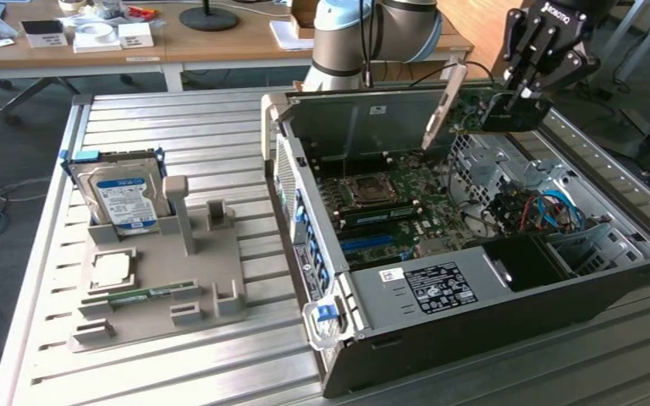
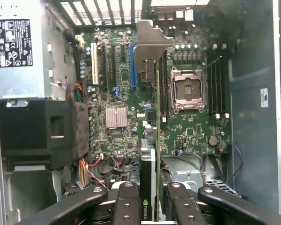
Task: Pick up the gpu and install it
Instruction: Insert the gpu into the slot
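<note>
Your gripper (image 1: 520,108) hangs over the far end of the open computer case (image 1: 506,313), its fingers (image 2: 126,204) partly closed and clamped on the gpu (image 1: 474,108). They hold the card on edge above the motherboard (image 1: 399,199), with its silver bracket (image 1: 447,97) at the end away from the gripper. Inside the case you also see a power supply (image 1: 438,283) at the near end and loose cables (image 1: 540,211), while on the table (image 1: 190,127), toward its edge at the exterior view's left, a grey holder (image 1: 206,279) carries an upright hard drive (image 1: 122,199) and a flat memory stick (image 1: 145,296).
</note>
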You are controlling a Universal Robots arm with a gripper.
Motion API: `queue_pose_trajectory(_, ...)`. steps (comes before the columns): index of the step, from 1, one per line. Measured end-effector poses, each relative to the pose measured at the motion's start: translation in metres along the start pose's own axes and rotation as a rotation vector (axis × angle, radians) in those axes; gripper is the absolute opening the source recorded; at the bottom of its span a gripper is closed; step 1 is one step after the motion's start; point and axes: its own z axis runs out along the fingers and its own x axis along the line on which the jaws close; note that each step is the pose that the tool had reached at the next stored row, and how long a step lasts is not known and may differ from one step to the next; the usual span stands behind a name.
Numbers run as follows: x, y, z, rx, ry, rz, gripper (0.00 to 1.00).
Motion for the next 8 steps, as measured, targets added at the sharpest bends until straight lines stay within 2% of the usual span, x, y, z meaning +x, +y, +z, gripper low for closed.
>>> queue_pose_trajectory(2,0.0000,0.0002,0.0001,0.0007,0.0004,-0.009,0.27)
queue_pose_trajectory(3,0.0000,0.0004,0.0002,0.0050,0.0003,-0.012,0.27)
queue_pose_trajectory(5,0.0000,0.0007,0.0004,0.0183,-0.0003,-0.018,0.27)
queue_pose_trajectory(8,0.0001,0.0013,0.0010,0.0419,-0.0016,-0.026,0.27)
